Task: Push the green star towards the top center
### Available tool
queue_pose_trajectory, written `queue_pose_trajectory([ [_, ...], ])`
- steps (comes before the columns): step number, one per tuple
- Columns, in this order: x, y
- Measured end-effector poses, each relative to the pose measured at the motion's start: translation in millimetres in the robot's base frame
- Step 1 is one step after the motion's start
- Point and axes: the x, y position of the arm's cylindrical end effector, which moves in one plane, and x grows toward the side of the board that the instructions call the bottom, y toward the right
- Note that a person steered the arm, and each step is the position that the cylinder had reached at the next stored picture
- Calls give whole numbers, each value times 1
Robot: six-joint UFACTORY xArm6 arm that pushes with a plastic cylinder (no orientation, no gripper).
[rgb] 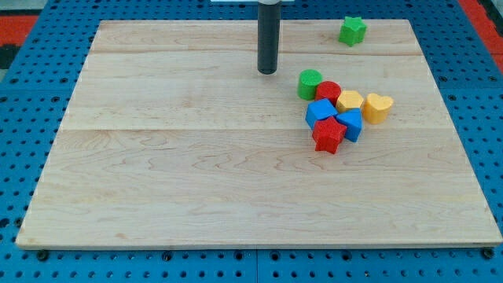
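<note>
Single arm, only the rod (pixel 269 35) visible: straight, dark, cylindrical, standing upright, entering from the view's top edge just right of centre. A lighter collar shows at the very top of the rod, cut off by the frame. My tip (pixel 268 72) sits at the rod's lower end, down at the desk (pixel 196 173) surface in its upper middle part. No tilt visible. Tip is touching no block. Rest of the arm is out of frame.
</note>
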Motion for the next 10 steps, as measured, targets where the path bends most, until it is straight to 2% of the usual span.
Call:
queue_pose_trajectory([
  [4,1,-5],
  [5,-10,-5],
  [6,-38,19],
  [7,-41,104],
  [8,-41,159],
  [10,-82,181],
])
